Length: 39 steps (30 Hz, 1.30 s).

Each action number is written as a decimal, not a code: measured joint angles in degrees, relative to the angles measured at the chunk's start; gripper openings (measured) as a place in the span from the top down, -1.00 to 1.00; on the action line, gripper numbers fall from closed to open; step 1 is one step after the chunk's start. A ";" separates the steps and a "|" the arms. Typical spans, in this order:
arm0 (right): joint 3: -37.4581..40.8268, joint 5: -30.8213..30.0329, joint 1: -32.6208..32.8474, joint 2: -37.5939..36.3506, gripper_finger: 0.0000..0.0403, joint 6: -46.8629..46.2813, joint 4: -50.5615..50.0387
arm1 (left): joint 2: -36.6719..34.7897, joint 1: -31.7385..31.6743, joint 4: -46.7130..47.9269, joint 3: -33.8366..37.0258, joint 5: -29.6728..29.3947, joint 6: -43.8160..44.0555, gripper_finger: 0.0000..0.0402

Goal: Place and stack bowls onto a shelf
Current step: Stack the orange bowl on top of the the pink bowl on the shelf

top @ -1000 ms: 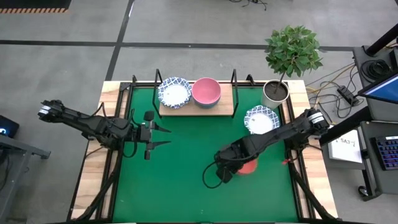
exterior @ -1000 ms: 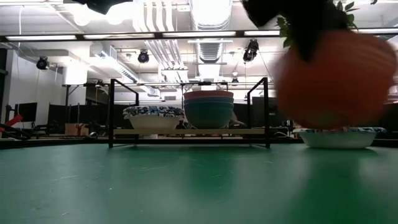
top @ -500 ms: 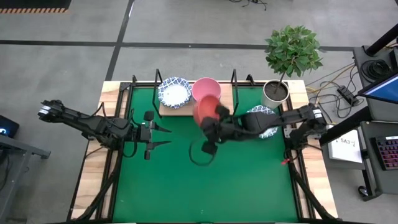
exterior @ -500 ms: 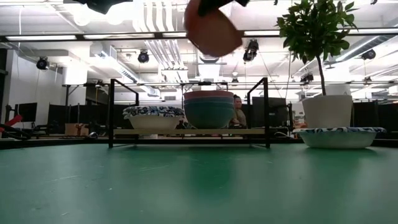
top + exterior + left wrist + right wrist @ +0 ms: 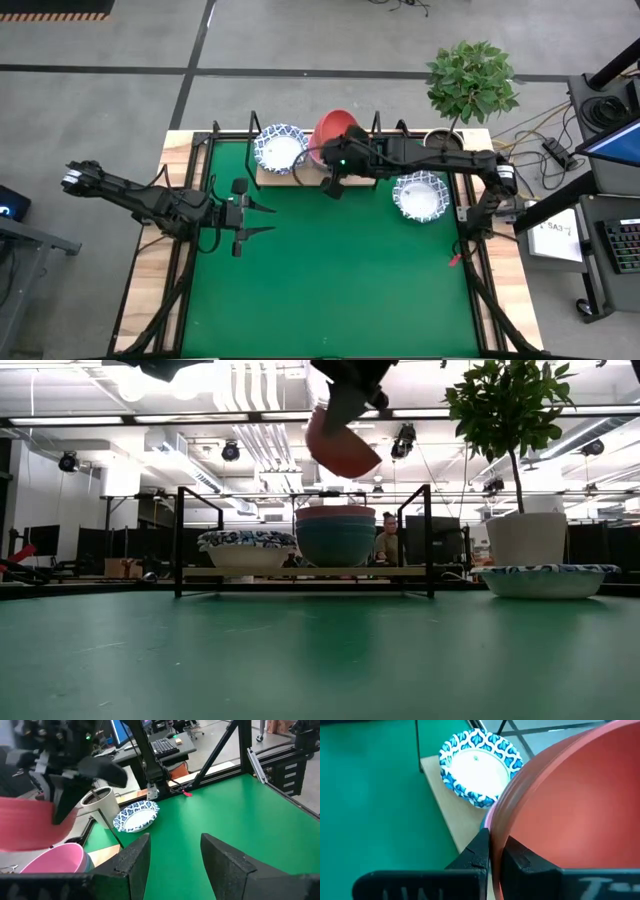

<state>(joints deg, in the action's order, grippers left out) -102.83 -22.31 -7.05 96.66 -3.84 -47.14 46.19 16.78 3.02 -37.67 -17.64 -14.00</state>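
My right gripper (image 5: 336, 152) is shut on a plain red bowl (image 5: 335, 128) and holds it in the air over the shelf (image 5: 296, 174), a light-wood board on a black wire frame. In the low view the red bowl (image 5: 342, 445) hangs tilted above a pink bowl (image 5: 335, 513) nested in a grey-blue one (image 5: 335, 543). A blue-and-white patterned bowl (image 5: 280, 148) stands on the board's left part. Another patterned bowl (image 5: 420, 193) rests on the green mat. My left gripper (image 5: 262, 218) waits open over the mat's left side. My right gripper pinches the red bowl's rim (image 5: 496, 834) on the side nearest the arm, one finger (image 5: 479, 851) outside the wall and the other finger (image 5: 521, 861) inside. The fingers reach in from the near right, slanting toward the far edge. The bowl is lifted clear and tilted.
A white plant pot (image 5: 443, 143) with a leafy plant stands at the far right corner, beside the shelf's black upright (image 5: 428, 540). The mat (image 5: 320, 280) between the arms and toward the near edge is bare green. A person sits in the room behind the shelf.
My right gripper has carried the red bowl from low over the mat's near right part up and toward the far edge, swinging left, until it is above the pink stack on the shelf. The bowl has tipped along the way. The left arm kept still.
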 joint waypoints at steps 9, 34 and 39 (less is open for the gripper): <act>2.18 0.32 -2.57 0.00 0.94 -0.06 3.04 | 0.00 0.01 0.02 0.00 0.00 -0.49 0.22; 2.89 1.25 -3.95 0.00 0.74 -2.12 4.71 | 0.00 0.01 0.03 0.00 0.01 -0.28 0.22; 2.89 1.06 -4.15 0.00 0.52 -2.64 4.69 | 0.00 0.00 0.03 0.00 0.01 -0.26 0.22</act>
<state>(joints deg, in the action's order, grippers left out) -99.94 -21.26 -11.20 96.66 -6.48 -42.45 46.19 16.78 3.05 -37.67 -17.63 -14.26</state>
